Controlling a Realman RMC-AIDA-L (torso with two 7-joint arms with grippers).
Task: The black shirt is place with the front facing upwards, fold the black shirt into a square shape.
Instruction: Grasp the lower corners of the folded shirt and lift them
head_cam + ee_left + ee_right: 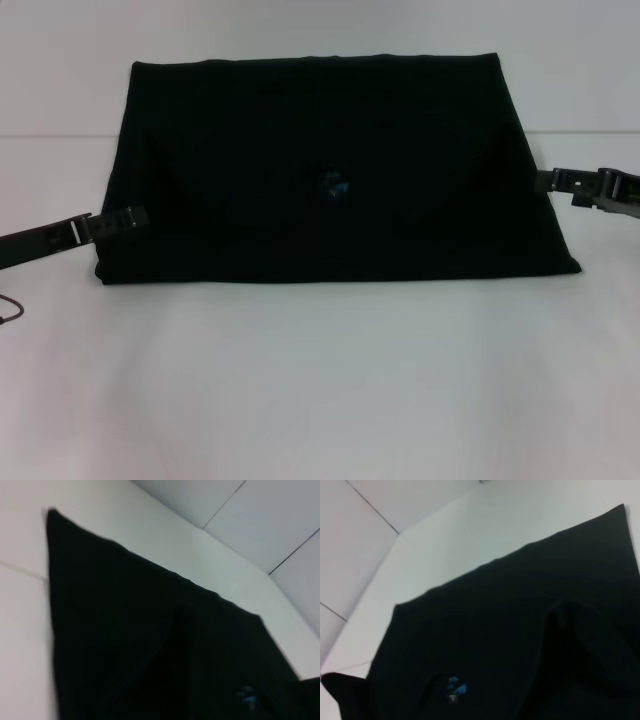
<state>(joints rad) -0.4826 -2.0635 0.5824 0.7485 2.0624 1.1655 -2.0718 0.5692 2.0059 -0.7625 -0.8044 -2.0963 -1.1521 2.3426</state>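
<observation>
The black shirt (330, 170) lies flat on the white table (320, 380) as a wide folded block, with its sleeves and sides tucked inward. Its small blue neck label (333, 187) shows near the middle. My left gripper (128, 219) is at the shirt's left edge near the front corner. My right gripper (553, 181) is at the right edge, about halfway along it. The left wrist view shows the black shirt (150, 645) with a fold ridge and the blue label (247, 696). In the right wrist view the black shirt (520, 630) and the blue label (456, 690) appear again.
Bare white table surrounds the shirt, widest in front of it. A thin dark cable loop (10, 308) lies at the far left edge. Pale wall panels (260, 515) stand behind the table's far edge.
</observation>
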